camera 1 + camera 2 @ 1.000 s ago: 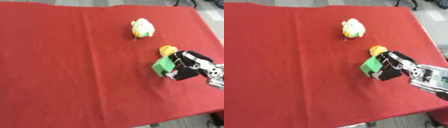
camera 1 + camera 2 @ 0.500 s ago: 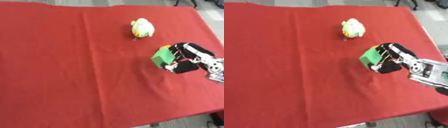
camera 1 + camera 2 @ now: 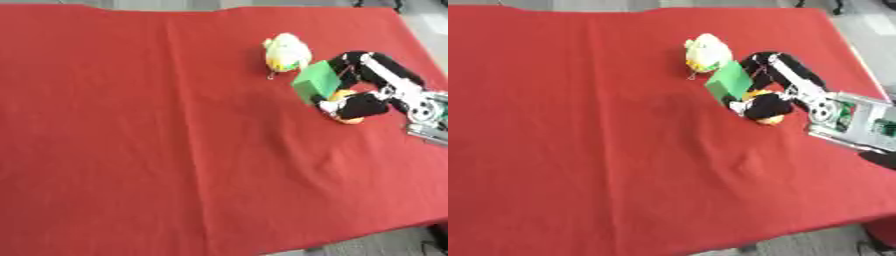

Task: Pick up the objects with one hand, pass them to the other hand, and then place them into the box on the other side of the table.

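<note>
While the red cloth (image 3: pixel 131 125) covers nearly the whole table, all the action sits at its far right, where the robot's right hand (image 3: pixel 367 85) comes in from the right edge with its dark fingers curled round a green block (image 3: pixel 315 82). The block looks tilted in the grasp, one corner pointing toward the middle of the table, and I would say it is off the cloth or nearly so, though I cannot be sure from here. Just under the hand, partly hidden by the thumb side, peeks a small orange-yellow thing (image 3: pixel 348 119); whether the hand is touching it or only hanging over it I cannot tell. Near the block, toward the far edge, lies a pale yellow-and-white soft toy (image 3: pixel 286 50) with a bit of green on it, untouched on the cloth. The left hand shows nowhere, and neither does any box. As I judge it, the job is barely begun: one object is in the grasp of the picking hand, and nothing has been passed across or put away. What is left seems to be carrying the block toward the middle, handing it to the left hand, having that hand drop it in the box on the other side, then doing the same for the toy and the orange piece.
</note>
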Robot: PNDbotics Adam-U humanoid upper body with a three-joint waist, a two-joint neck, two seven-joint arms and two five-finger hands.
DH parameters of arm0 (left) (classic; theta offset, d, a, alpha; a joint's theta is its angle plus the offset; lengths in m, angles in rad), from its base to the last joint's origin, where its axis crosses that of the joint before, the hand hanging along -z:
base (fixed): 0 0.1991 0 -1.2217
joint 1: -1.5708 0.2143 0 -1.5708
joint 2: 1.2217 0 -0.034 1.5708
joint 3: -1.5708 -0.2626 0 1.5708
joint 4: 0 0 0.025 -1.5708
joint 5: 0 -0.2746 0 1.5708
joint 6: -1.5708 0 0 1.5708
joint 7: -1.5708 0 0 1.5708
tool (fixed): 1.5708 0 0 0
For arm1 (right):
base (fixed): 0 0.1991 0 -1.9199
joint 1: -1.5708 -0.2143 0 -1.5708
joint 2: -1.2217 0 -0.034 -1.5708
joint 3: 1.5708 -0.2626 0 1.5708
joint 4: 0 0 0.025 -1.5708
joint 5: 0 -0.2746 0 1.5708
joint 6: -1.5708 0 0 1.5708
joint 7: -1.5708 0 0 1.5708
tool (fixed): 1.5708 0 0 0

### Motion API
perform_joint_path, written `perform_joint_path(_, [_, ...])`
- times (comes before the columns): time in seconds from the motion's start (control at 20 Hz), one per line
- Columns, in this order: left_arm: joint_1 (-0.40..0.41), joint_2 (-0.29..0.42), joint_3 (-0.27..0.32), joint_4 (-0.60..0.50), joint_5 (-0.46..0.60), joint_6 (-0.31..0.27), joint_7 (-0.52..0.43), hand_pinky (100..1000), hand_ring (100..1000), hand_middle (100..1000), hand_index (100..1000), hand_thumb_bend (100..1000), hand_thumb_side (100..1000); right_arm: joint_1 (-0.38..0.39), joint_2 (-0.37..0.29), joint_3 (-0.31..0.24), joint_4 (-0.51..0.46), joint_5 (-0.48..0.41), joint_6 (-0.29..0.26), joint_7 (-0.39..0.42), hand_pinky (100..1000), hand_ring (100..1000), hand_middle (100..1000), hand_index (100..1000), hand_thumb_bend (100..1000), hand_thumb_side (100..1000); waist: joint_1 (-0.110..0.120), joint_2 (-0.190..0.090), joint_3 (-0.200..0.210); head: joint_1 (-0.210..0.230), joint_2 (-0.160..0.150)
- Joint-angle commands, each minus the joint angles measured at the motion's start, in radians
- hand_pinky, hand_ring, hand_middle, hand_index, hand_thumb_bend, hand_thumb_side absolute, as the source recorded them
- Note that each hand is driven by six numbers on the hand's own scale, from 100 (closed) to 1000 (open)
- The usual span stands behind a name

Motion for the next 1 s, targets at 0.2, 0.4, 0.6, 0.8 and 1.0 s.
perform_joint_path(0.2, [-0.041,0.035,-0.007,-0.030,0.012,-0.001,-0.011,1000,792,738,697,100,642,-0.078,-0.031,-0.021,-0.003,-0.001,0.027,0.002,676,552,400,591,198,100,0.022,-0.007,0.012,-0.008,0.006])
perform_joint_path(0.4, [-0.061,0.045,-0.019,-0.033,0.013,0.001,-0.021,1000,793,739,697,100,633,-0.165,-0.012,-0.025,-0.003,-0.007,0.047,0.035,673,543,394,588,191,100,0.024,-0.012,0.025,-0.013,0.006])
perform_joint_path(0.6, [-0.079,0.050,-0.028,-0.035,0.017,0.002,-0.028,1000,793,739,698,100,627,-0.243,0.003,-0.024,-0.003,-0.002,0.077,0.076,670,541,392,587,189,100,0.026,-0.016,0.034,-0.016,0.006])
perform_joint_path(0.8, [-0.088,0.052,-0.035,-0.036,0.019,0.005,-0.034,1000,794,740,698,100,626,-0.327,0.028,-0.042,-0.003,-0.004,0.103,0.098,673,536,387,586,187,100,0.026,-0.022,0.034,-0.014,0.006])
perform_joint_path(1.0, [-0.098,0.054,-0.042,-0.036,0.020,0.006,-0.039,1000,794,740,698,100,620,-0.392,0.048,-0.052,-0.003,-0.019,0.140,0.137,672,535,387,586,181,100,0.027,-0.026,0.035,-0.012,0.006])
